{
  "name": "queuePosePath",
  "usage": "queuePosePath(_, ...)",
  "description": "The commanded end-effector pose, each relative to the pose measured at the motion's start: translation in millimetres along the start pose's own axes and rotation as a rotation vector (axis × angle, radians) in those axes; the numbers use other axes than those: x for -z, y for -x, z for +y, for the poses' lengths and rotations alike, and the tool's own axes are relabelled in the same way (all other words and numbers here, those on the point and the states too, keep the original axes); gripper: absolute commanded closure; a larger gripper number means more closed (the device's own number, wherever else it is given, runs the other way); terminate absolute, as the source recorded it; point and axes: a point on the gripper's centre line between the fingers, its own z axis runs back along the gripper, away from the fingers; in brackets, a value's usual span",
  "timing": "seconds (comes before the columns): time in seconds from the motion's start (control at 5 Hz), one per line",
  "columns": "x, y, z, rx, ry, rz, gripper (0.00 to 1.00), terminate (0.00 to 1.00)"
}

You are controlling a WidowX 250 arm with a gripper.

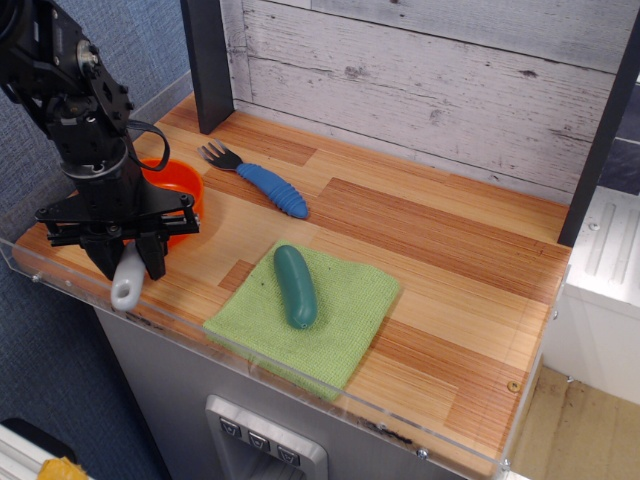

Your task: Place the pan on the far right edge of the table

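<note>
The gripper [127, 263] looks clamped on the pan's [172, 187] grey handle at the worktop's [450, 300] left end, though contact is half hidden; lift it level.

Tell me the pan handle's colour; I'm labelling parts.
Light grey, poking out below the claw on the orange pan; the handle shows in the only view.

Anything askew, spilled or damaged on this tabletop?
Nothing is spilled or broken. The pan sits upright at the table's left end, its handle between the gripper's fingers. The green pickle lies on the cloth, the fork behind it.
</note>
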Motion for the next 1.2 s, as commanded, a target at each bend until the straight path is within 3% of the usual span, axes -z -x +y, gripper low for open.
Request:
queuePosePath(0.0, -27.0, -9.4, 4.8, -0.031, -0.028, -0.078, 1.0, 0.0)
queuePosePath(0.2, -44.4, -11.9, -3.9, -0.027, -0.081, -0.107, 1.0, 0.0)
queuePosePath(0.4, -63.4, -12.5, -22.8, 0.001, -0.058, -0.154, 1.0, 0.0)
queuePosePath(0.6, -76.5, -4.3, -46.6, 0.012, -0.025, -0.187, 1.0, 0.0)
queuePosePath(0.8, -89.4, 6.0, -79.1, 0.057, 0.057, -0.2, 1.0, 0.0)
queuePosePath(1.0, -91.2, 21.0, -115.5, 0.128, 0.12, -0.173, 1.0, 0.0)
